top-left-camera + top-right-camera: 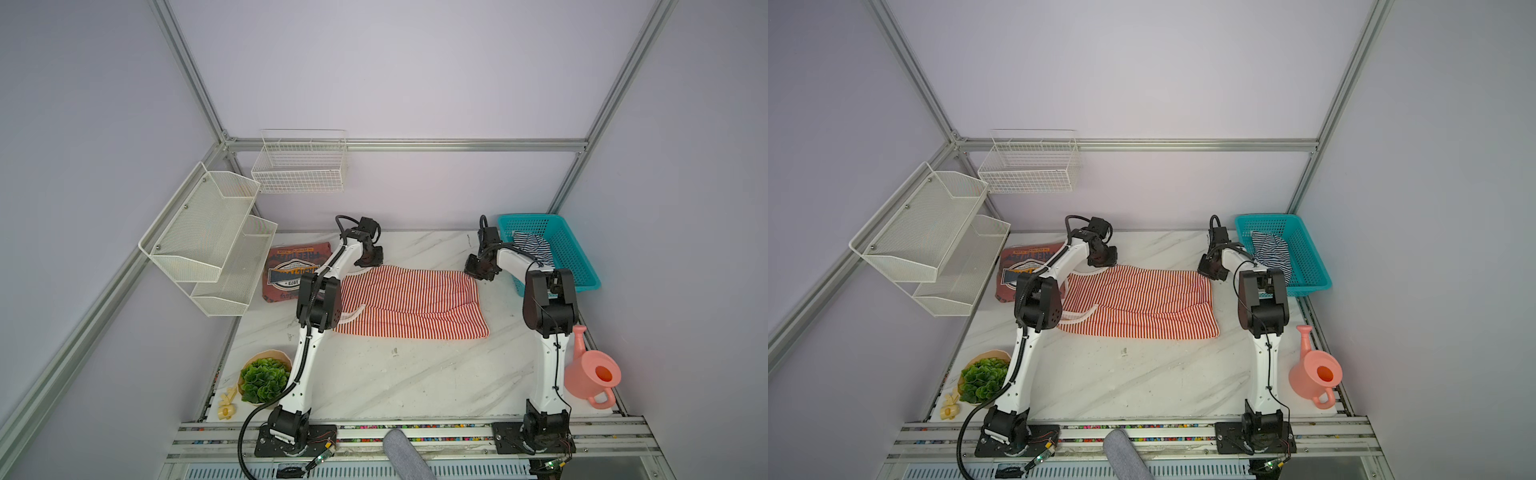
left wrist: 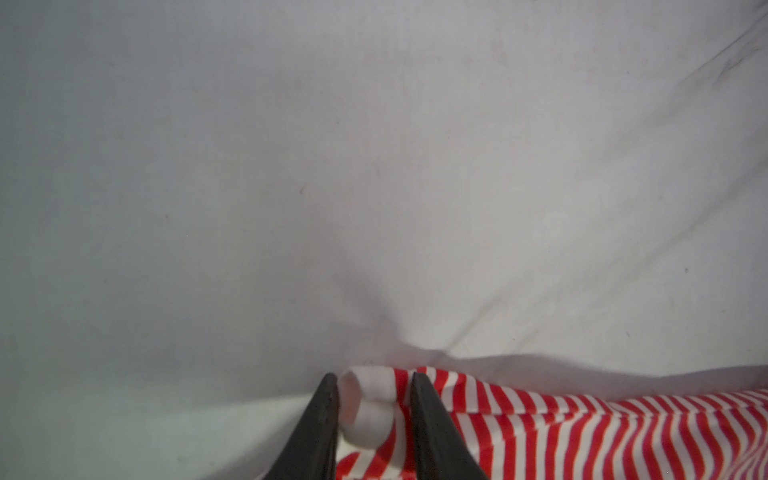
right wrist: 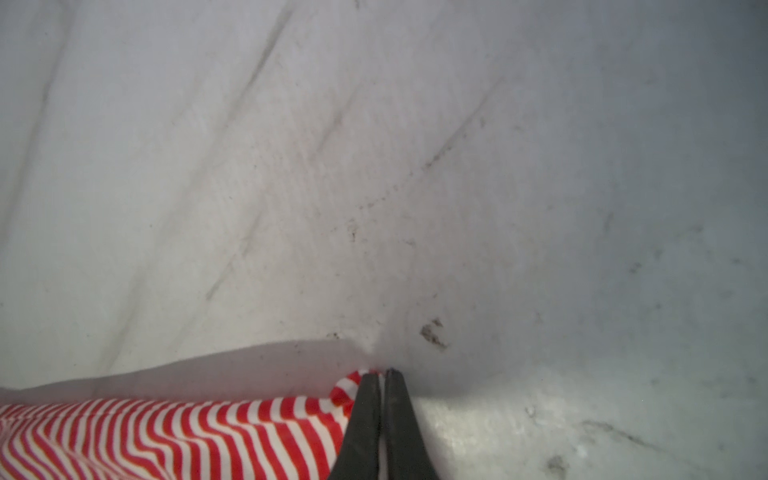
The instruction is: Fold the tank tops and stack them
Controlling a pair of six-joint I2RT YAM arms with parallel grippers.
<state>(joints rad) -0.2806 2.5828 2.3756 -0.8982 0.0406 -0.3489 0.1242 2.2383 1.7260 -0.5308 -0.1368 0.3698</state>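
Note:
The red-and-white striped tank top (image 1: 415, 303) (image 1: 1142, 301) lies spread flat mid-table in both top views. My left gripper (image 1: 370, 259) (image 2: 374, 382) is at its far left corner. The jaws are closing on a bunched pale trim strap (image 2: 365, 411), which fills the gap between the fingers. My right gripper (image 1: 480, 272) (image 3: 384, 374) is at the far right corner. Its jaws are pressed together, with the puckered cloth corner (image 3: 349, 388) pinched at the tips. The navy-and-white striped tank top (image 1: 534, 245) lies crumpled in the teal basket (image 1: 573, 253).
A rust-red printed garment (image 1: 286, 270) lies folded left of the striped top, behind the left arm. White mesh shelves (image 1: 208, 232) and a wire basket (image 1: 299, 166) hang at the back left. A potted plant (image 1: 264, 378) stands front left and a pink watering can (image 1: 594, 374) front right.

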